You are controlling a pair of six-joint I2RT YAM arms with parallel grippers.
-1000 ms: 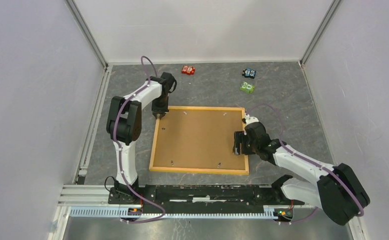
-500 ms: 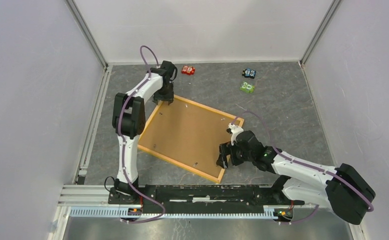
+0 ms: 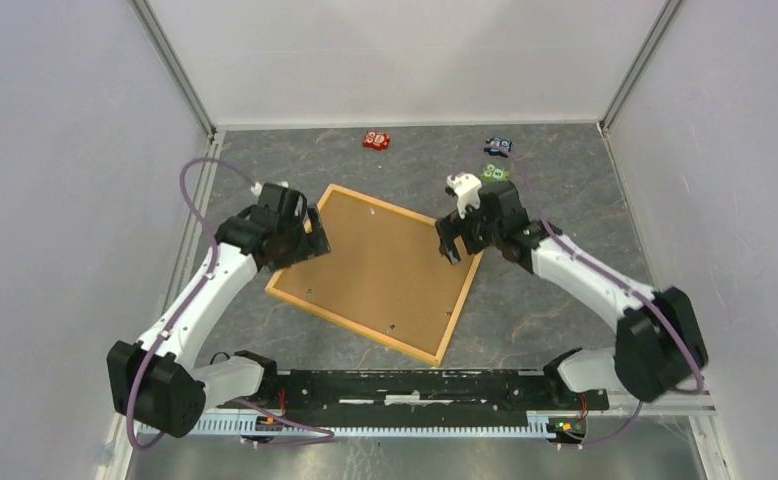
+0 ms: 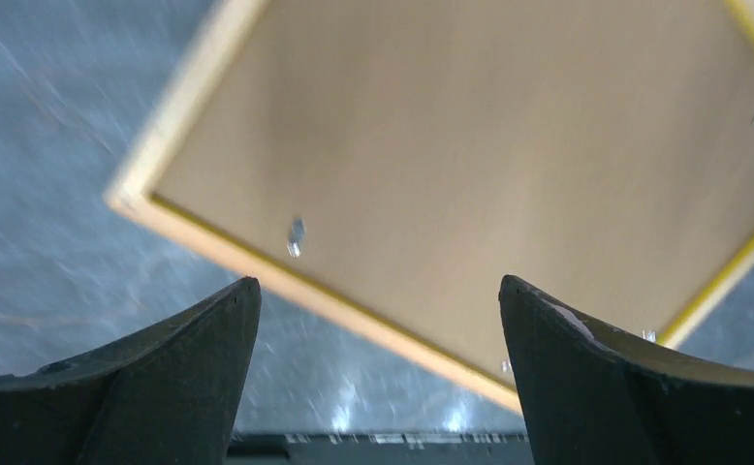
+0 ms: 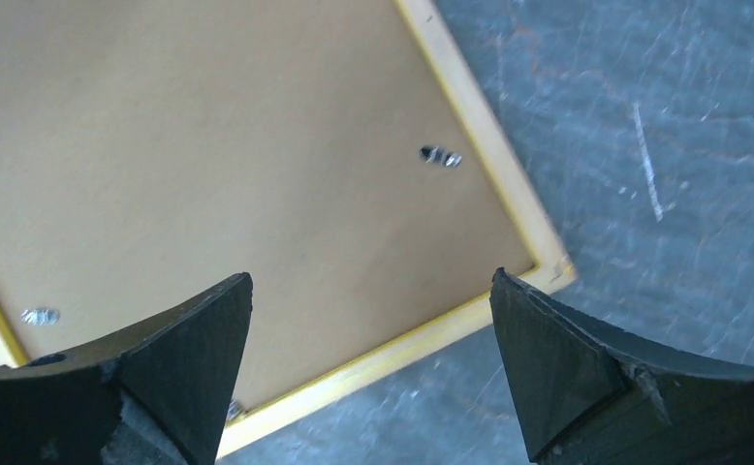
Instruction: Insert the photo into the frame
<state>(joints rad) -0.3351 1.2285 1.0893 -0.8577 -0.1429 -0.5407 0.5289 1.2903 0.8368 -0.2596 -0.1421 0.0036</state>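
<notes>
Over frame (image 5: 392,355): left claw (image 4: 378,286), right claw (image 5: 371,275)

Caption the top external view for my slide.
Open left pincer and open right pincer flank the skewed frame, backing board up.

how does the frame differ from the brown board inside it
The frame is yellow-orange, while the backing board is plain brown. The frame is only thin rails forming an outline, whereas the board is a solid panel filling the space inside them. Small metal tabs show on the board near its edges but not on the rails' outer side. Both lie on the table, turned to the same angle.
</notes>
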